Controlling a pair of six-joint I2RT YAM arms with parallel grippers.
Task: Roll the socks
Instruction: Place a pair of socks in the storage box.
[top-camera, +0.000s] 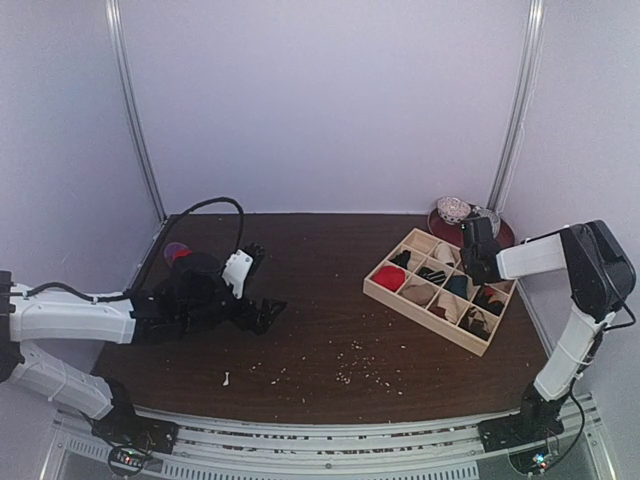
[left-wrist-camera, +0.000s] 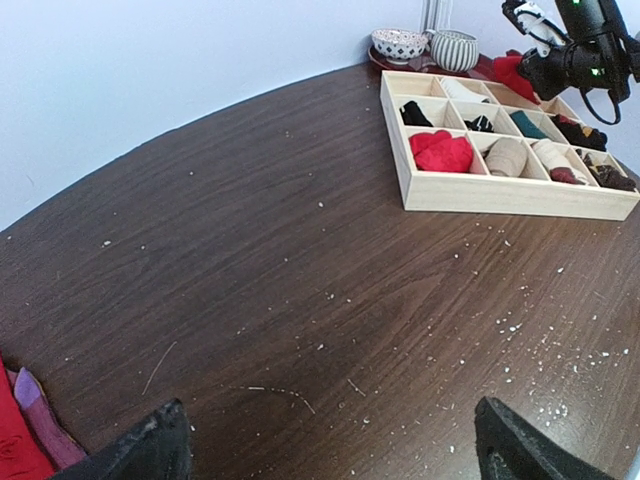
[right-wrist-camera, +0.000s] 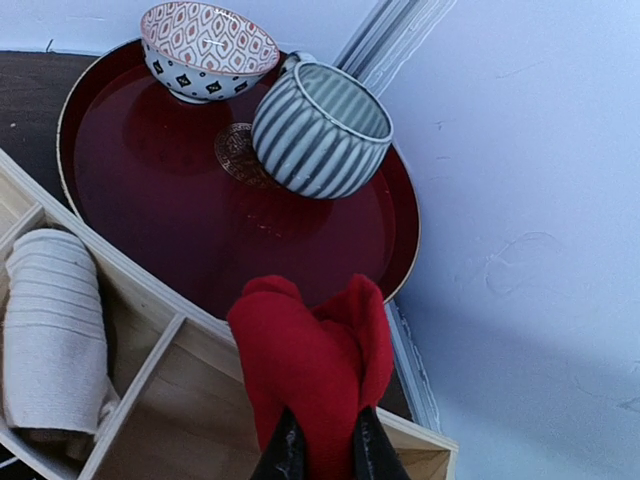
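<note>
Red sock (right-wrist-camera: 300, 360) is pinched in the right jaws, its lower end hidden between them. The left jaws gape wide over the tabletop (left-wrist-camera: 300, 250). Left of them, a red-and-purple sock (left-wrist-camera: 25, 425) is cut off at the frame edge.

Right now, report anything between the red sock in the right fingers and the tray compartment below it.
Nothing visible. The red sock, pinched in the right fingers, hangs over one of the wooden tray's back-row compartments, which shows bare wood.
</note>
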